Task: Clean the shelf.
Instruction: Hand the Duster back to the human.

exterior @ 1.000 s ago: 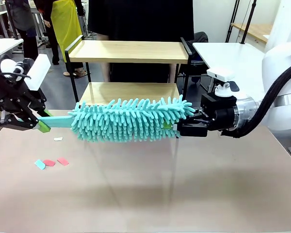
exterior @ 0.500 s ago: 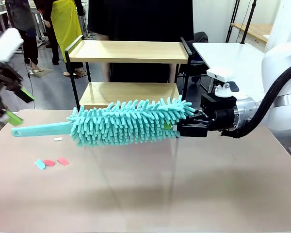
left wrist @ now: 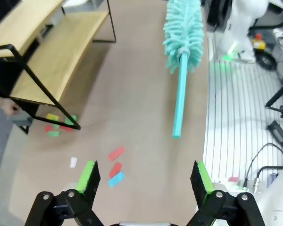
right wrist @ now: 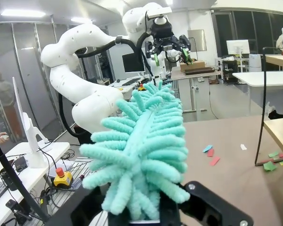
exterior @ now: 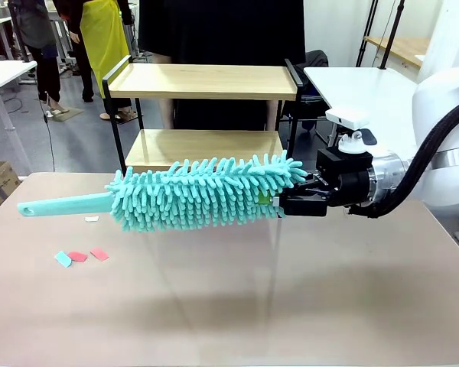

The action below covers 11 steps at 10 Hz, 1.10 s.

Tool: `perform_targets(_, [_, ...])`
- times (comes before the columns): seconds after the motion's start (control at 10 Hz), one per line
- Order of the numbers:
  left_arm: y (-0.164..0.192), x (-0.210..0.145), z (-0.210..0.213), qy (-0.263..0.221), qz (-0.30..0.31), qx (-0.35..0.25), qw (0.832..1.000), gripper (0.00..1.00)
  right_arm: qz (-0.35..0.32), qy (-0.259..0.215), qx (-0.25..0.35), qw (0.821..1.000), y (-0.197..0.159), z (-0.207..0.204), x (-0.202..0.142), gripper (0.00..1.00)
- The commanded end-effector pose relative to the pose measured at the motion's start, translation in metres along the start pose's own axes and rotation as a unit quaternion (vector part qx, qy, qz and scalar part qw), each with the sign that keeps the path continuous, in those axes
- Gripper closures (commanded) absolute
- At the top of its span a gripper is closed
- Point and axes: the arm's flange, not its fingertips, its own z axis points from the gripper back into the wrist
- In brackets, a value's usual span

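The shelf [exterior: 203,80] stands at the table's far edge, a two-tier rack of light wood on a black frame; the left wrist view shows it too, the shelf [left wrist: 52,56] lying at upper left. A teal fluffy duster [exterior: 206,191] hangs level above the table in front of it. My right gripper [exterior: 281,201] is shut on its right end, and its thin handle [exterior: 61,205] points left, free. My left gripper [left wrist: 144,176] is open with nothing between its green pads, high above the table and off the handle's tip [left wrist: 176,134]. The right wrist view has the left gripper [right wrist: 170,49] raised beyond the duster [right wrist: 146,141].
Small red and blue paper scraps [exterior: 80,256] and a white one [exterior: 92,219] lie on the table's left part. More coloured scraps [left wrist: 56,125] lie under the shelf's end. A person in black [exterior: 222,30] stands behind the shelf. White tables stand at the right.
My left gripper has opened, let go of the duster's handle, and swung up and left out of the front view. The duster stays level in my right gripper.
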Motion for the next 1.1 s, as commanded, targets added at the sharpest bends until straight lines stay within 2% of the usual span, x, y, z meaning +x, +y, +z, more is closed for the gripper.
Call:
perform_targets(0.0, [-0.001,-0.01,0.002,-0.036,-0.026,-0.01,0.999,0.0,-0.005,-0.004,0.003,1.0,0.001,-0.001,0.003,1.0])
perform_targets(0.1, [-0.002,-0.01,0.003,-0.04,-0.031,-0.013,0.999,0.0,-0.005,-0.004,0.003,1.0,0.001,-0.001,0.003,1.0])
perform_targets(0.2, [-0.002,-0.007,0.006,-0.018,-0.005,0.0,1.0,0.0,-0.005,-0.004,0.003,1.0,0.001,-0.001,0.003,1.0])
perform_targets(0.3, [-0.002,-0.007,0.006,-0.018,-0.005,0.0,1.0,0.0,0.0,0.0,0.0,1.0,0.0,0.0,0.0,0.85])
perform_targets(0.6, [-0.002,-0.007,0.006,-0.018,-0.005,0.0,1.0,0.0,0.047,-0.077,-0.057,0.994,0.007,0.014,0.074,0.85])
perform_targets(0.7, [-0.002,-0.007,0.006,-0.018,-0.005,0.0,1.0,0.0,0.066,-0.098,-0.095,0.988,0.008,0.021,0.096,0.85])
perform_targets(0.8, [-0.002,-0.007,0.006,-0.018,-0.005,0.0,1.0,0.0,0.087,-0.118,-0.141,0.979,0.01,0.03,0.116,0.85])
perform_targets(1.0, [-0.002,-0.007,0.006,-0.018,-0.005,0.0,1.0,0.0,0.153,-0.157,-0.268,0.938,0.011,0.062,0.16,0.85])
